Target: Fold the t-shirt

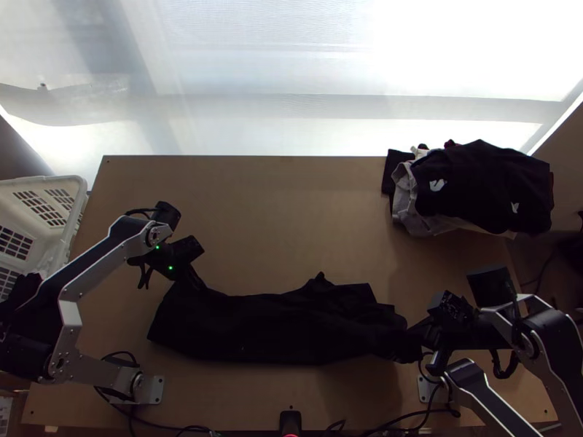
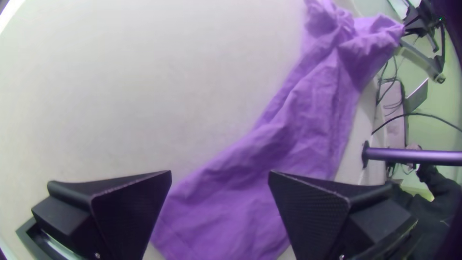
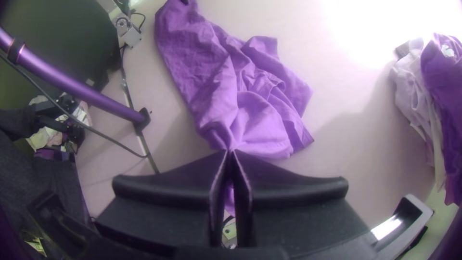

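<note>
As we inspect the work area, we find the black cloth t-shirt (image 1: 277, 331) on the light wooden table (image 1: 291, 178), lying bunched in a long, uneven strip towards the near edge. Its long axis runs roughly parallel to that edge, from the left arm's side across to the right arm's side.

We record the right gripper, with its wide flat black fingers (image 3: 192, 173), as clenched on a gathered pinch of fabric at the shirt's right end. Folds fan out from that grip, and a loose, crumpled portion spreads on the side away from the near edge. We record the left gripper (image 2: 220, 172), of the same pattern, as released: its fingers stand wide apart over the left end, with cloth visible between them. Whether they touch it, we cannot tell.

We judge the relation between this open grip and the left end to be decisive. The left arm is the nearer to that end, and the strip leads away from it towards the right gripper. Closing there would, in our assessment, place one grip at each end of the long axis, ready for straightening. We note a risk that the left fingers catch only a shallow edge and let it slip.
</note>
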